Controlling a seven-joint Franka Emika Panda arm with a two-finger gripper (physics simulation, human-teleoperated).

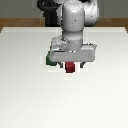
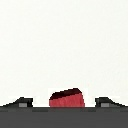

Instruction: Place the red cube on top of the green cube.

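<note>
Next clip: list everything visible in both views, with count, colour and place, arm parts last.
red cube: one, dark red, on the white table just below the arm's hand in the exterior view; in the wrist view it sits between the claw's fingers.
green cube: one, dark green, on the table toward the exterior view's left of the red cube, mostly hidden behind the hand; not seen in the wrist view.
table: one, white, fills most of both views.
arm: one, white-grey, descending from the far edge over the cubes.
claw: one, dark fingertips either side of the red cube; contact with the cube cannot be judged.
</note>
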